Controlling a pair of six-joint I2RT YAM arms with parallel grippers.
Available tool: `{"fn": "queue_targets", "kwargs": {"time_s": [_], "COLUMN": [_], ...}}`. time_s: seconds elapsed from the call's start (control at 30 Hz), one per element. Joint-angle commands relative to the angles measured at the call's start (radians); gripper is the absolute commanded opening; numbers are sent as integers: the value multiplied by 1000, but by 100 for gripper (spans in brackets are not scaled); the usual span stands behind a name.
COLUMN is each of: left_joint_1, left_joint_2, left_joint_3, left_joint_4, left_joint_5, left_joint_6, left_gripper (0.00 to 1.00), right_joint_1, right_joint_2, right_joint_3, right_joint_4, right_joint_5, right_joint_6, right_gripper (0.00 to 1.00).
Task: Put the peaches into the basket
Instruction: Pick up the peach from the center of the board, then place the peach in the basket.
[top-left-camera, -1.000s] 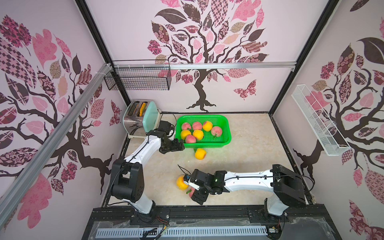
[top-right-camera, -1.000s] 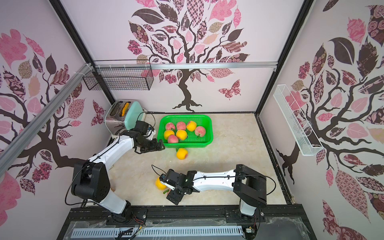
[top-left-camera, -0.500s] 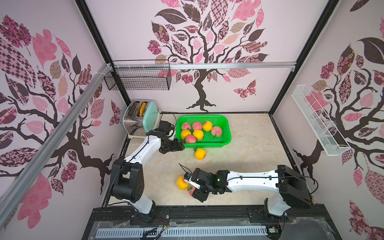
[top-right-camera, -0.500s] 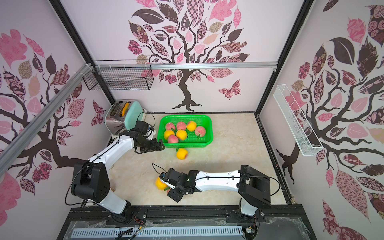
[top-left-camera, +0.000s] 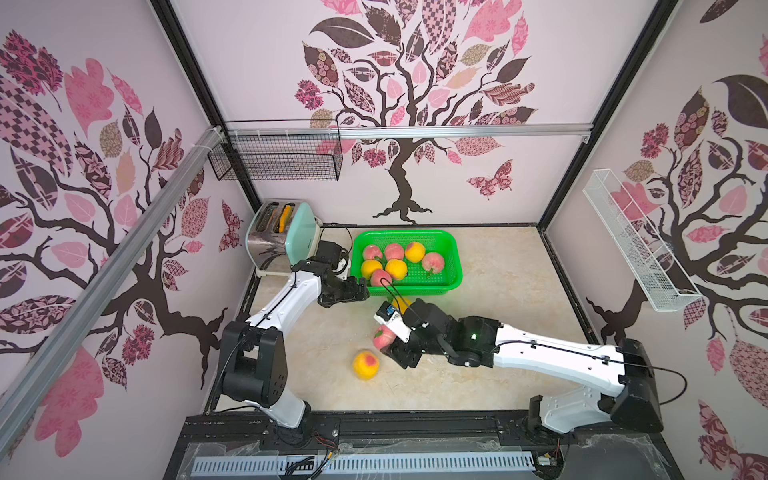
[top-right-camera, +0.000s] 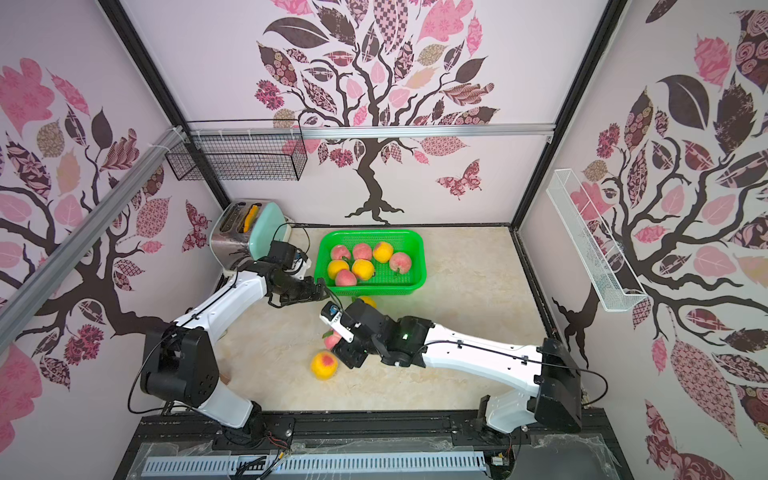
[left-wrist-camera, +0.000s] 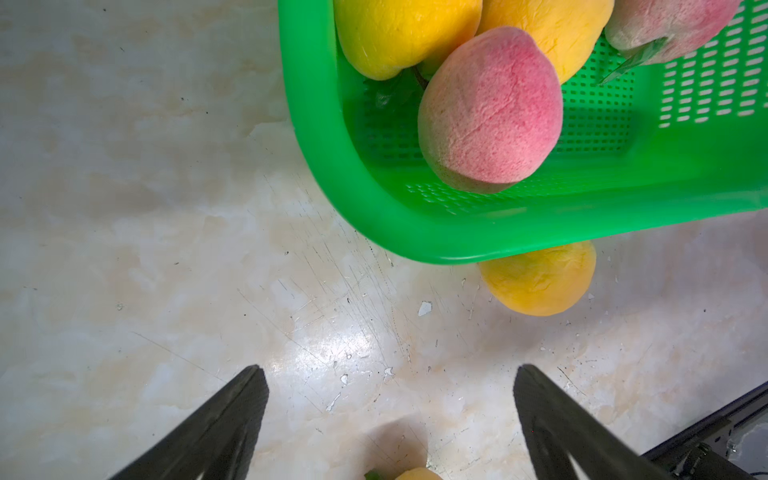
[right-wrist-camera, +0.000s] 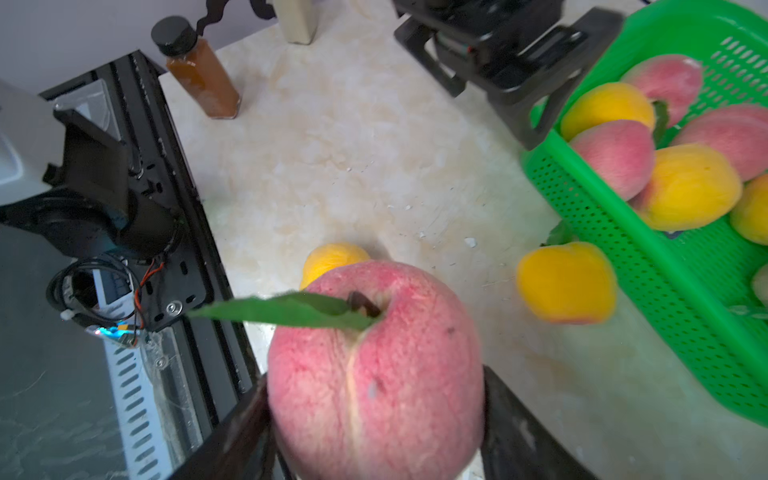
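R hand (top-left-camera: 394, 348) is pinching a pink peach (right-wrist-camera: 374, 374) between both fingers, green leaf showing at the stem. Held fruit is hanging over the front half of the counter (top-left-camera: 498, 374), short of the basket (top-left-camera: 456, 266); it is well clear of the surface. L hand (left-wrist-camera: 390, 374) is hovering w/ fingers spread wide, gripping nothing, just beside the basket's near corner. Basket is sitting toward the back, holding seven peaches (top-left-camera: 396, 269), pink & yellow mixed. A loose yellow peach (top-left-camera: 365, 365) is lying just beside the held one. A second yellow peach (left-wrist-camera: 540, 282) is lying against the basket's front wall, partly hidden by R arm in both top views
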Motion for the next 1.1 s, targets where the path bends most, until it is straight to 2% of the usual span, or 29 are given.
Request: {"fn": "queue_targets", "kwargs": {"time_s": [0.0, 0.23, 0.5, 0.87, 1.07], "left_joint_1": [5, 5, 5, 7, 9], "left_joint_2": [-23, -22, -22, -20, -20], "left_joint_3": [-8, -9, -7, -6, -6], "left_joint_4": [5, 4, 4, 0, 2], "left_joint_5": [-2, -2, -1, -4, 3], "left_joint_6": [4, 6, 6, 9, 7], "left_gripper": [97, 97, 97, 97, 97], "right_joint_1": [-55, -159, -339, -563, -586], "right_joint_2": [-24, -1, 77, 428, 567], "right_joint_3": [41, 105, 223, 569, 617], "right_joint_4": [1, 65, 39, -213, -196], "right_joint_5": [35, 65, -7, -133, -63], "right_joint_6": [-31, -51, -11, 73, 48], "right_gripper": [70, 70, 69, 69, 70]}}
